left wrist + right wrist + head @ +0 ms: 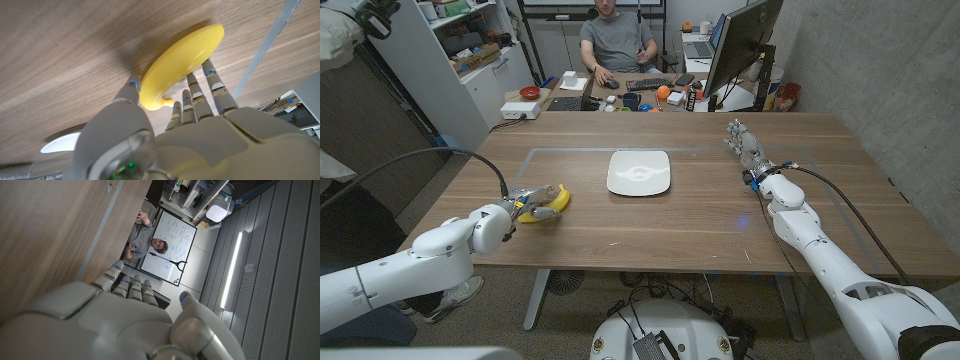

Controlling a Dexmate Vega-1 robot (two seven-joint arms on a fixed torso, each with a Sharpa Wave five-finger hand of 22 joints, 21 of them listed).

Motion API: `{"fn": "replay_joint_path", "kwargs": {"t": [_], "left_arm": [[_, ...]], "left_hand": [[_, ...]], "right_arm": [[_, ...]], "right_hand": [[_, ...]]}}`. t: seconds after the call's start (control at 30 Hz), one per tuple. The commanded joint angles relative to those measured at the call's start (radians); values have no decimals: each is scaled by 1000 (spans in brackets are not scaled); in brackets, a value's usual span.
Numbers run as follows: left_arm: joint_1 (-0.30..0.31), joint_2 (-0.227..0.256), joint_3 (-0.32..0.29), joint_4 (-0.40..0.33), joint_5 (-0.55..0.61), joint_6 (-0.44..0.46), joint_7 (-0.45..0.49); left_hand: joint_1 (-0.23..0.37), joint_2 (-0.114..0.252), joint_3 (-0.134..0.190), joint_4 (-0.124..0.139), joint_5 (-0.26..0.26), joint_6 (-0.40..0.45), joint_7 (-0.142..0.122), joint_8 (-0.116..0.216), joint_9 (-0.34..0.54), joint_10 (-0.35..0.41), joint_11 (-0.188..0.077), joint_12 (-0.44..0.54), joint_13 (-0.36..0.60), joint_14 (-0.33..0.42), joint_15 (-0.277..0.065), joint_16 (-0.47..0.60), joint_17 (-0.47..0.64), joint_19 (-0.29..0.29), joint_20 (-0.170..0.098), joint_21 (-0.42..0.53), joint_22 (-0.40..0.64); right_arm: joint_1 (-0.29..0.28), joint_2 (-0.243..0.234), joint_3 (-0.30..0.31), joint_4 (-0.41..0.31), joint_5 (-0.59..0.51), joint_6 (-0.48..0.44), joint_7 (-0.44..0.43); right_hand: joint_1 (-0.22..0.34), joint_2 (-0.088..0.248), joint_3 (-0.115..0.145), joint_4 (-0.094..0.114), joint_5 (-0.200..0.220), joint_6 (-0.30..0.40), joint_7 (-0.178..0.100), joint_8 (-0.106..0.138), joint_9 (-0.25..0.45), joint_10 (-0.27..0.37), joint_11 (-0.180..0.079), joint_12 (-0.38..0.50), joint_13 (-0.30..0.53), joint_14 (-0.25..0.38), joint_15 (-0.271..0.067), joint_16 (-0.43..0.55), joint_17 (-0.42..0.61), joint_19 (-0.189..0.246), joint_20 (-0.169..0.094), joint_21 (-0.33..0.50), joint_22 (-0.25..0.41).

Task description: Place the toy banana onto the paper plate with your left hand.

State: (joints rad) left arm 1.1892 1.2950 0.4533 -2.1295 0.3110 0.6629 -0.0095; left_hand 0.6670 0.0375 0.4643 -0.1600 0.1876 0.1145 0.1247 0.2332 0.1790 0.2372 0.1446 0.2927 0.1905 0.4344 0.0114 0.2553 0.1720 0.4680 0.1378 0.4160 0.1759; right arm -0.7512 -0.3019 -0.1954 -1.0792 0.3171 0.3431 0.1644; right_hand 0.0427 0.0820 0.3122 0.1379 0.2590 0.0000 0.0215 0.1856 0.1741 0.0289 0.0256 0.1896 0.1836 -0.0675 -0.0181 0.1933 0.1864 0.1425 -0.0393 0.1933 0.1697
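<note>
The left hand (523,205) sits near the desk's (650,230) front left edge with its fingers (212,85) laid over the toy banana (548,203). In the left wrist view the thumb meets the fruit on one flank and the other fingers on the opposite flank, so the hand is closing around it, though whether the banana has left the wood yet cannot be told; its shadow lies close beneath it. The step in hand is therefore securing the grasp and starting the carry. To do it well, the grip should be firm across the banana's thick middle, since the smooth curved plastic would likely roll or slip from a loose pinch. The lift should go straight up before any sideways travel. The paper plate (639,172) lies toward two o'clock from the hand, well apart, near the desk's centre, so the carry should run in that direction and end over the plate's middle, with a low release so the banana does not bounce off the shallow rim. The right hand (745,143) stands at the desk's far right, about three o'clock from the plate, fingers extended and holding nothing, clear of the path. A person (616,40) sits behind the desk.
</note>
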Motion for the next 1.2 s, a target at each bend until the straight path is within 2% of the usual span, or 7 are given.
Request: {"fn": "replay_joint_path", "kwargs": {"t": [0.03,0.2,0.3,0.43,0.67,1.07,1.2], "left_arm": [[-64,-14,36,40,-100,-33,-115],[-89,-30,50,56,-102,-28,-119],[-96,-34,55,63,-104,-30,-112],[-107,-46,48,79,-142,-30,-116],[-112,-46,33,106,-209,-84,-116],[-79,-66,-3,81,-276,-29,-19],[-82,-63,-5,75,-306,-20,-25]], "left_hand": [[34,19,14,7,-5,179,80,27,7,186,-41,24,1,195,-88,20,4,369,-146,18,5],[27,44,30,20,-6,396,63,55,10,398,-74,44,-1,420,-145,32,2,481,-193,56,9],[-4,94,58,41,-7,585,53,72,12,597,-104,62,1,628,-194,42,2,564,-217,96,15],[-16,126,92,49,-7,636,66,47,12,733,-152,78,3,773,-218,51,6,641,-257,142,21],[107,153,190,-11,-3,606,81,-3,17,741,-152,53,6,857,-244,57,19,669,-293,184,33],[280,133,193,-20,-8,669,87,-10,25,827,-162,71,24,957,-240,144,93,704,-334,291,96],[319,131,187,-12,-8,688,90,-12,28,837,-136,73,33,957,-238,167,115,709,-343,346,143]], "right_arm": [[18,17,3,45,-5,41,-7],[30,17,0,62,-10,40,-3],[35,21,1,69,-10,35,-6],[50,27,-1,101,-18,48,-4],[68,35,2,129,-16,47,12],[68,33,13,132,-17,50,21],[60,32,17,120,-13,42,21]], "right_hand": [[7,13,-4,-4,4,6,2,5,5,13,1,10,5,11,1,7,3,11,-1,10,5],[8,13,-4,-4,4,6,0,5,5,16,-2,11,5,15,3,7,2,14,0,11,5],[8,13,-4,-4,4,6,-1,5,5,17,-2,11,5,17,2,8,2,15,0,11,5],[9,14,-4,-4,4,5,-2,4,5,18,-1,11,5,17,2,7,2,15,0,11,5],[9,14,-4,-4,5,6,-2,4,5,19,-2,10,5,18,1,7,2,16,-1,11,5],[10,15,-4,-4,5,6,-2,4,5,17,-3,9,5,17,1,5,2,16,-4,10,5],[10,15,-4,-4,5,6,-3,4,5,17,-3,8,5,17,0,5,2,16,-4,10,5]]}}
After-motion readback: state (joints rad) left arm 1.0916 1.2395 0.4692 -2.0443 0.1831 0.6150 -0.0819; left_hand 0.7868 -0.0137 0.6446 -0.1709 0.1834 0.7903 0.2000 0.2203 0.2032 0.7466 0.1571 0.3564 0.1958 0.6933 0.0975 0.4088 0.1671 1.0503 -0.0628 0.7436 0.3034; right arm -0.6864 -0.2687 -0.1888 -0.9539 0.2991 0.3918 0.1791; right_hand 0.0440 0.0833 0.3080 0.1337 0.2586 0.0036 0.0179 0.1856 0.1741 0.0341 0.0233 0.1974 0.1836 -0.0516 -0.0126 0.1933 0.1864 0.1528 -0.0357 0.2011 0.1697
